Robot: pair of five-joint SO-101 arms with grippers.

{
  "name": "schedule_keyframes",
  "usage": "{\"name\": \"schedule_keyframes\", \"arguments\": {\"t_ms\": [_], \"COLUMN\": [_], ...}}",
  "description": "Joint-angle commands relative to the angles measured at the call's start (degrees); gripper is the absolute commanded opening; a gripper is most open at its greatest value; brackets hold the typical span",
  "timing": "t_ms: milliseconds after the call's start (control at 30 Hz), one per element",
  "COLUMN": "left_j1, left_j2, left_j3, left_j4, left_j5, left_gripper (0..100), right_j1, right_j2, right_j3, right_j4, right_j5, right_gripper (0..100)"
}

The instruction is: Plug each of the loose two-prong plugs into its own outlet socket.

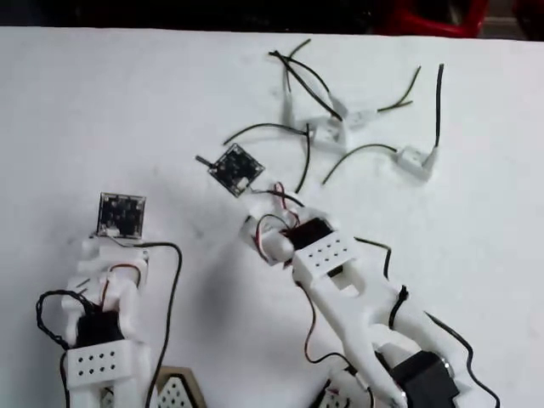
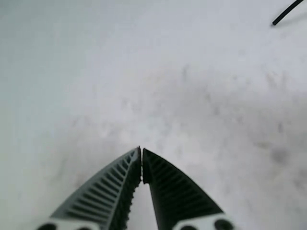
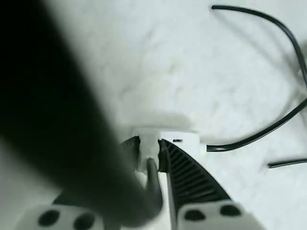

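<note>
My right gripper (image 3: 149,144) is shut on a white plug (image 3: 168,135) that rests on the white table; a black wire (image 3: 249,140) runs out of the side of the white socket piece at the plug. In the high view this arm's wrist board (image 1: 235,168) is at the table's middle, short of the other pieces. Several white plug and socket pieces (image 1: 328,132) with black wires lie tangled at the back, one more white piece (image 1: 414,160) to their right. My left gripper (image 2: 141,154) is shut with nothing in it, over bare table at the front left, under its wrist board (image 1: 121,214).
A blurred dark cable (image 3: 72,129) crosses close in front of the right wrist camera. A black wire end (image 2: 288,12) lies far ahead of the left gripper. The white table (image 1: 102,110) has free room at the back left.
</note>
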Motion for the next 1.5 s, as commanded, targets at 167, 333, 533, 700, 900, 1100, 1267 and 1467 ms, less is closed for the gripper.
{"name": "schedule_keyframes", "arguments": {"t_ms": [167,333,533,700,900,1100,1267,1467], "left_j1": [0.92,0.92,0.92,0.92,0.92,0.92,0.92,0.66], "left_j2": [-0.57,-0.57,-0.57,-0.57,-0.57,-0.57,-0.57,-0.57], "left_j3": [-0.44,-0.44,-0.44,-0.44,-0.44,-0.44,-0.44,-0.44], "left_j4": [-1.23,-1.23,-1.23,-1.23,-1.23,-1.23,-1.23,-1.49], "left_j5": [-0.44,-0.44,-0.44,-0.44,-0.44,-0.44,-0.44,-0.44], "left_gripper": [3,3,3,3,3,3,3,3], "right_j1": [-0.48,-0.22,-0.31,-0.13,-0.13,-0.13,-0.22,-0.13], "right_j2": [-0.13,-0.04,5.32,6.02,6.73,9.36,10.42,3.03], "right_j3": [-0.09,0.26,-0.09,-0.09,0.26,1.05,0.79,-2.9], "right_j4": [-1.54,-1.19,-1.54,-1.19,-1.45,-1.63,-1.63,6.2], "right_j5": [0.35,0.35,0.35,0.35,0.35,0.35,0.35,-4.4], "right_gripper": [1.7,1.7,1.7,1.7,1.7,1.7,1.8,16.3]}}
